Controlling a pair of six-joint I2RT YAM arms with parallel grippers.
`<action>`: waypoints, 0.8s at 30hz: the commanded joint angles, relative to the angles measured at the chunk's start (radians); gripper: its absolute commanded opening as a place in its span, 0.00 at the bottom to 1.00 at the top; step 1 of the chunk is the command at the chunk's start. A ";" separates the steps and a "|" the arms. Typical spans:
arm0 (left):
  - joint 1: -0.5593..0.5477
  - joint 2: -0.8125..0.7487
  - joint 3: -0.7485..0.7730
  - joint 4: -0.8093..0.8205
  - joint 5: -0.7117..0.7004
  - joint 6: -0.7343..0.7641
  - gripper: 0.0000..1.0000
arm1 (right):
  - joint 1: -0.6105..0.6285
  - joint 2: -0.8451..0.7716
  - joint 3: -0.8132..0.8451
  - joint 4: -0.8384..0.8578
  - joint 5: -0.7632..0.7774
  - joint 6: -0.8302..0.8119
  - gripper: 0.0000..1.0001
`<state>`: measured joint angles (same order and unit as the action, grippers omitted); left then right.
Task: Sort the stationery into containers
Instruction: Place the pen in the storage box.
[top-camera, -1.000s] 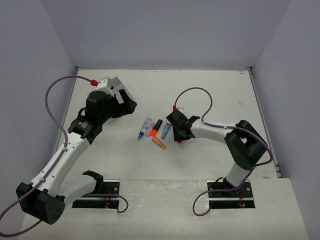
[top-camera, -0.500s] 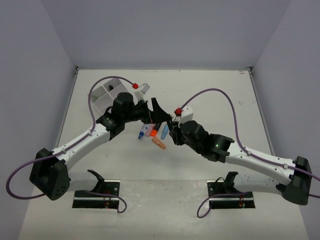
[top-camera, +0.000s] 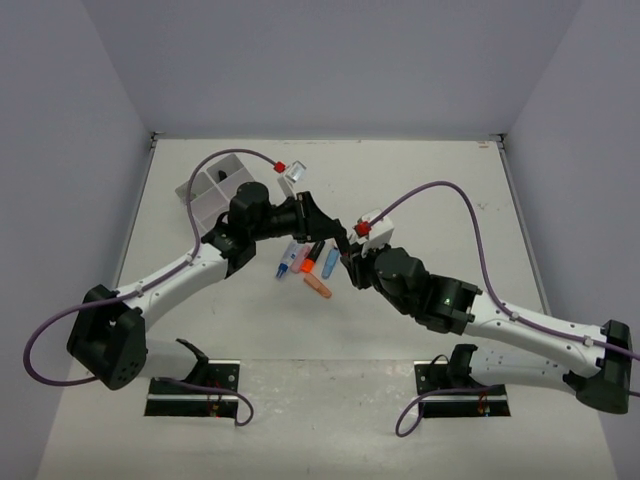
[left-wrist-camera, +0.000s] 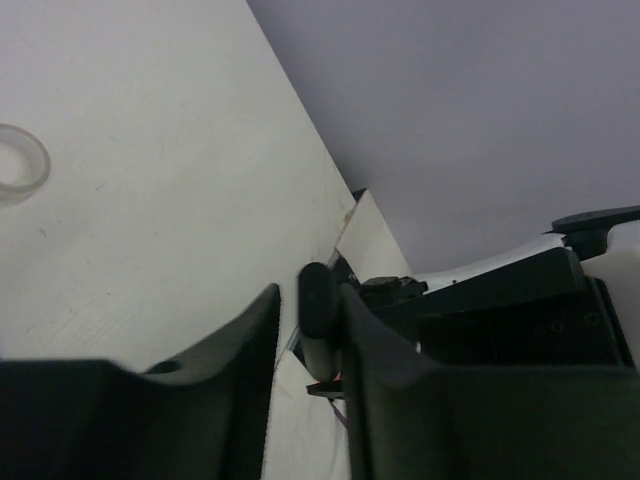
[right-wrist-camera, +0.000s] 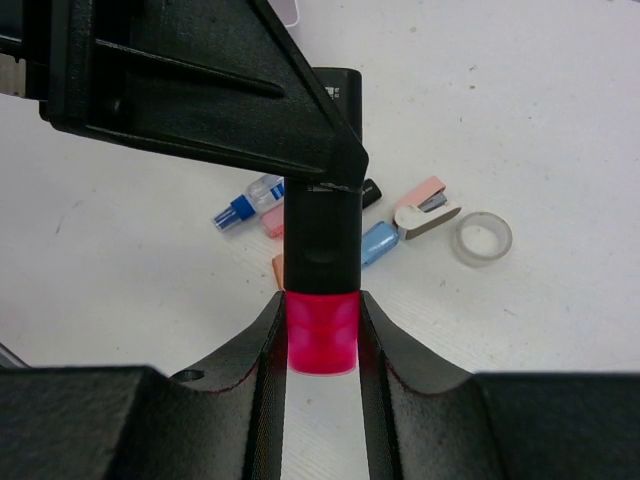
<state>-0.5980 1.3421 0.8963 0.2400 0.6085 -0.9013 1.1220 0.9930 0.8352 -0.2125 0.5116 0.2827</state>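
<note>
Pinched by its body between the narrowed fingers of the right gripper (right-wrist-camera: 320, 318): a stubby pink plastic highlighter (right-wrist-camera: 322, 340) with a black cap (right-wrist-camera: 320, 235), off the table, right of the white translucent four-compartment plastic tray (top-camera: 195, 195) and nearer the arm bases. Around the cap, the left gripper (left-wrist-camera: 310, 300), fingers narrow, a sliver of gap on one side; firm grip impossible to tell. Beneath, also right of the tray, a clear tape ring (right-wrist-camera: 481, 238) and a blue highlighter (right-wrist-camera: 378, 243).
</note>
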 joint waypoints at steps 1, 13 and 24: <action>-0.013 0.028 0.062 0.018 0.015 0.013 0.12 | 0.010 0.008 0.028 0.084 0.029 -0.049 0.00; 0.162 0.161 0.527 -0.491 -1.094 0.407 0.00 | -0.155 -0.152 -0.121 0.070 0.128 0.160 0.99; 0.405 0.398 0.630 -0.189 -1.176 0.601 0.00 | -0.230 -0.181 -0.166 0.087 0.024 0.141 0.99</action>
<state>-0.1929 1.6975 1.5017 -0.0651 -0.4815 -0.4156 0.9032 0.8139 0.6827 -0.1634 0.5693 0.4080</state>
